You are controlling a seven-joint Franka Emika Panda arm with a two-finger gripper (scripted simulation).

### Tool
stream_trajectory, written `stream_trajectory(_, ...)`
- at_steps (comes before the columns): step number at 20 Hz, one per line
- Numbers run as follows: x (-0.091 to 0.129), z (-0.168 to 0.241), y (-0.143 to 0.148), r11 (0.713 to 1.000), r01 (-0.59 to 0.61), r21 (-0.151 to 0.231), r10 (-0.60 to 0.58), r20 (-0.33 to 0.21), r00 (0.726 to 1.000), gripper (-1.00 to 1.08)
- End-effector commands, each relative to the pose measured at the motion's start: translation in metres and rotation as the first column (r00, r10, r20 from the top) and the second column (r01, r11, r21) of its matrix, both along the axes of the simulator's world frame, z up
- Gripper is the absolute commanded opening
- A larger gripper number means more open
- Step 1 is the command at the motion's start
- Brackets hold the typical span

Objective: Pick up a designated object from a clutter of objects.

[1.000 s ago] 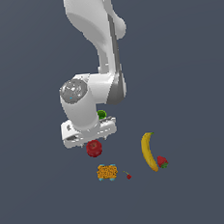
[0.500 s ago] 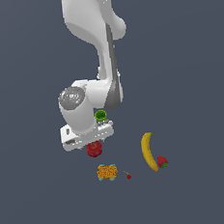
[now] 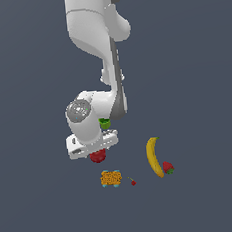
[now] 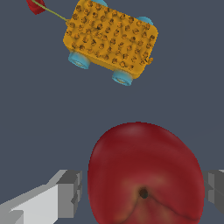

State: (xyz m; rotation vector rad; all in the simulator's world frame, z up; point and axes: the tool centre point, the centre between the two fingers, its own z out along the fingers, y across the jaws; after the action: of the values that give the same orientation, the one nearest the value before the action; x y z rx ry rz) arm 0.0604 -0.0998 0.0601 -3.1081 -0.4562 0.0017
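The red apple (image 3: pixel 97 157) lies on the dark floor, partly hidden under my white hand. In the wrist view the apple (image 4: pixel 144 175) fills the space between my two grey fingers (image 4: pixel 68 192), one on each side with only narrow gaps. My gripper (image 3: pixel 96 151) is open and straddles the apple from above. The fingertips themselves show at the sides of the wrist view.
An orange-yellow patterned box with cyan edges (image 3: pixel 111 178) lies just in front of the apple, also in the wrist view (image 4: pixel 111 41). A tiny cherry (image 3: pixel 133 182) lies beside the box. A banana (image 3: pixel 153 157) and a strawberry (image 3: pixel 168 167) lie toward the exterior view's right. A green cup (image 3: pixel 104 123) sits behind my hand.
My hand has come down a little over the apple. The objects on the floor have not moved.
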Motion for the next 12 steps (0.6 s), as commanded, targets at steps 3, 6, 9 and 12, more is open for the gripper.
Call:
stream_trajectory(3, 0.0008, -0.0132, -0.0004, 1.000, -0.001, 0.000, 0.001, 0.001, 1.000, 1.00)
stream_trajectory(6, 0.0012, -0.0141, -0.0005, 1.000, -0.001, 0.000, 0.001, 0.001, 1.000, -1.00)
stream_trajectory(9, 0.0012, -0.0141, -0.0005, 1.000, -0.001, 0.000, 0.001, 0.001, 1.000, -1.00)
stream_trajectory(12, 0.0012, -0.0141, -0.0005, 1.000, -0.001, 0.000, 0.001, 0.001, 1.000, -1.00)
